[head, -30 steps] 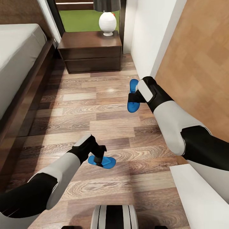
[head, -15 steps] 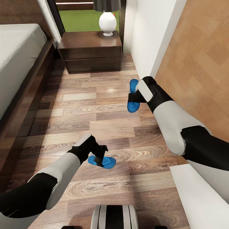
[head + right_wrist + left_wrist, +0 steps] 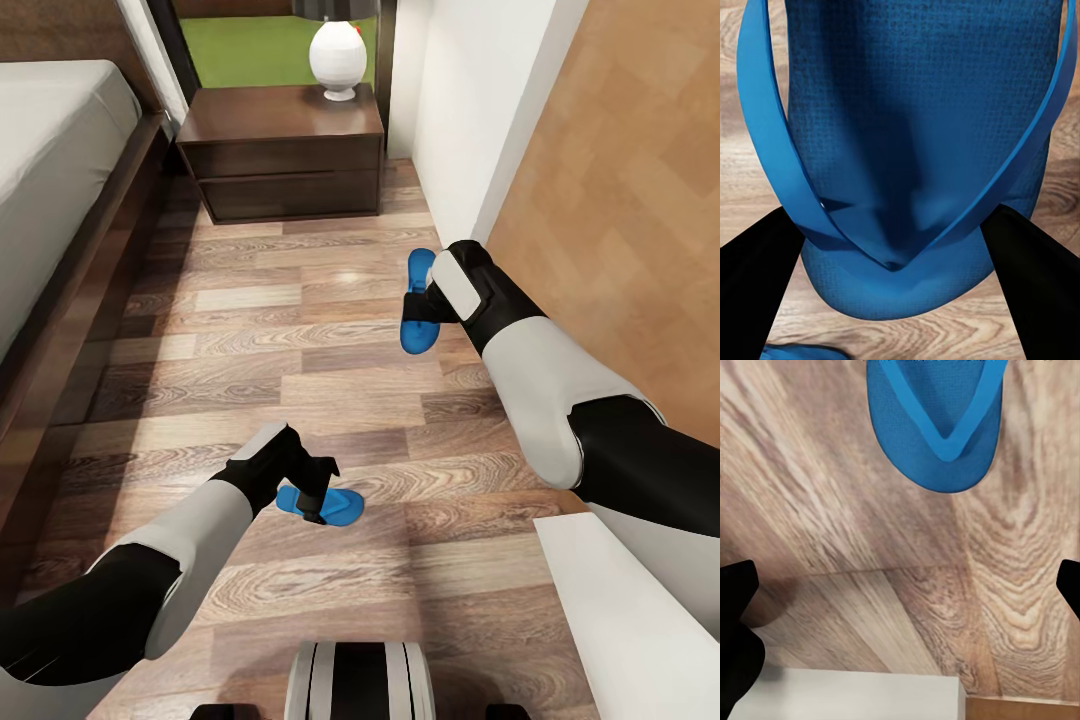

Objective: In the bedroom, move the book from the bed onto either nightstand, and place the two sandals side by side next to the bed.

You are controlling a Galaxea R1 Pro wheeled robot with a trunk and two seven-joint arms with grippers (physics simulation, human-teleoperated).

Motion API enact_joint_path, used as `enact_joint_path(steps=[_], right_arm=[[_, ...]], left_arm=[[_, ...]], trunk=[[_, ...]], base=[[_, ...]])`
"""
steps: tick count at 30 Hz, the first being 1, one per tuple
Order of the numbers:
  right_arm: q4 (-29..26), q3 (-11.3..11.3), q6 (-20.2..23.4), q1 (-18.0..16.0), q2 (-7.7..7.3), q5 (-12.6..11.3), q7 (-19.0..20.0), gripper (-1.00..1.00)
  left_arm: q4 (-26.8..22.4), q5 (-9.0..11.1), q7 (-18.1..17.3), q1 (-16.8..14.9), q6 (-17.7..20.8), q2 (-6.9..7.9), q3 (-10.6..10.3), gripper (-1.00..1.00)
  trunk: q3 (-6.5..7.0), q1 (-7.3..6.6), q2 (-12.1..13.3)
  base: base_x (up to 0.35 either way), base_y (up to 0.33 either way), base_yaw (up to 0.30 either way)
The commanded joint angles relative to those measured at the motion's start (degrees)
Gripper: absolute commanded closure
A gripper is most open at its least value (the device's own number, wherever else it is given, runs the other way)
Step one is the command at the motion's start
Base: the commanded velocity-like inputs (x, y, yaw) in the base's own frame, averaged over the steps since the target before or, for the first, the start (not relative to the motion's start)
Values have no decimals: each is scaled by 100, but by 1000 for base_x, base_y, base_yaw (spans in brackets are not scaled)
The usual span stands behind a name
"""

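Two bright blue sandals are in view, and the book is out of view. One sandal (image 3: 413, 335) hangs raised above the floor with my right gripper (image 3: 424, 300) shut on it; up close the sandal (image 3: 915, 150) sits between the two dark fingers (image 3: 757, 289). The other sandal (image 3: 340, 507) lies flat on the wood floor. My left gripper (image 3: 312, 497) hovers just over it, open, its fingers (image 3: 736, 645) wide apart, and the sandal's toe end (image 3: 937, 427) lies beyond them. The bed (image 3: 95, 250) runs along the left, and the nightstand (image 3: 280, 115) stands at the far end.
A white lamp (image 3: 337, 58) stands on the nightstand. A white wall (image 3: 450, 110) and a wooden panel (image 3: 620, 200) close off the right side. A white surface (image 3: 630, 620) juts in at the near right. Plank floor (image 3: 250, 330) lies between bed and wall.
The whole view has shifted a little, so the nightstand and bed sit higher in the picture: the camera moved. Both arms and both sandals keep their places.
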Motion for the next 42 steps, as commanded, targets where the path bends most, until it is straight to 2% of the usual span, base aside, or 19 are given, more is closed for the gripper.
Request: enact_joint_path(steps=[1, 38, 42], right_arm=[[-4, 35, 14, -3, -4, -61, -49, 100], [-5, 40, 14, -3, -4, -61, -49, 100], [-4, 42, 14, -4, -4, -61, -49, 100]], left_arm=[[-5, -8, 22, -3, 55, 5, -34, -100], [-7, -12, 16, -3, 55, 5, -35, -100], [-7, -15, 7, -3, 57, 5, -35, -100]], trunk=[[-3, -1, -1], [-3, -1, -1], [-92, 9, -7]], base=[[0, 0, 0], [0, 0, 0], [0, 0, 0]])
